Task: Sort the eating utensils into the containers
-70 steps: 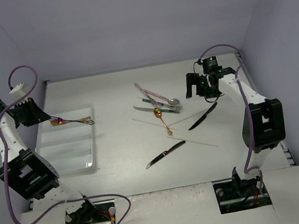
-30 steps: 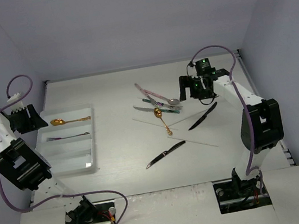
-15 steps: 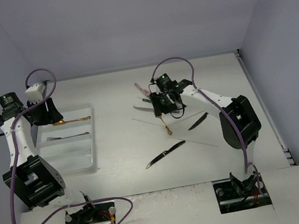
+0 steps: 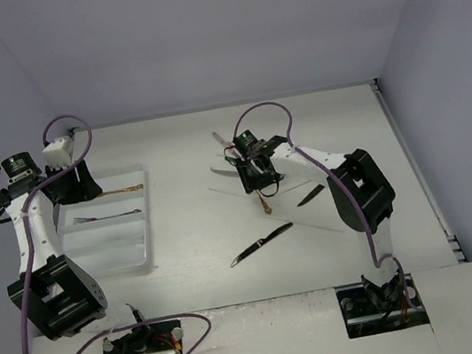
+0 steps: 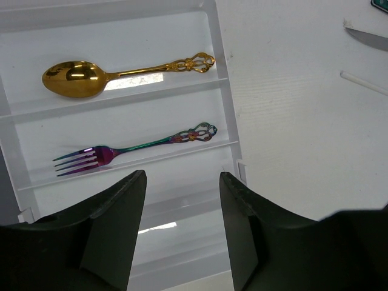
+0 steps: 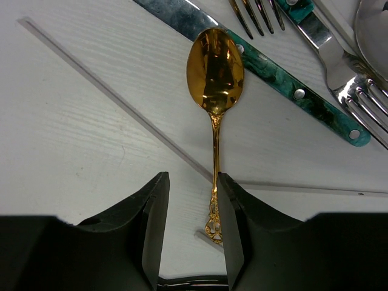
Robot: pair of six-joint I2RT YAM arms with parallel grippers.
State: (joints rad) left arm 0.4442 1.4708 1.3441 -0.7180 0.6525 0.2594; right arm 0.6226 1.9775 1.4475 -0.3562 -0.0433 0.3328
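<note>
Left gripper (image 5: 182, 176): fingers apart, empty, over white plastic tray (image 5: 91, 127). Tray holds gold spoon (image 5: 73, 77) and iridescent fork (image 5: 121, 151), handles pointing frame right.
Right gripper (image 6: 192, 179): fingers apart, straddling loose gold spoon (image 6: 215, 73)'s filigree handle, bowl toward frame top.
The top view shows the black knife (image 4: 260, 244), the right wrist view only part of it.

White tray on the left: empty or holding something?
Holding two pieces: a gold spoon and a rainbow-coloured fork lie in neighbouring compartments of the tray.

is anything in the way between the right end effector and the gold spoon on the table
Nothing visible: the right end effector straddles the handle of the gold spoon, which lies across a thin pale stick.
</note>
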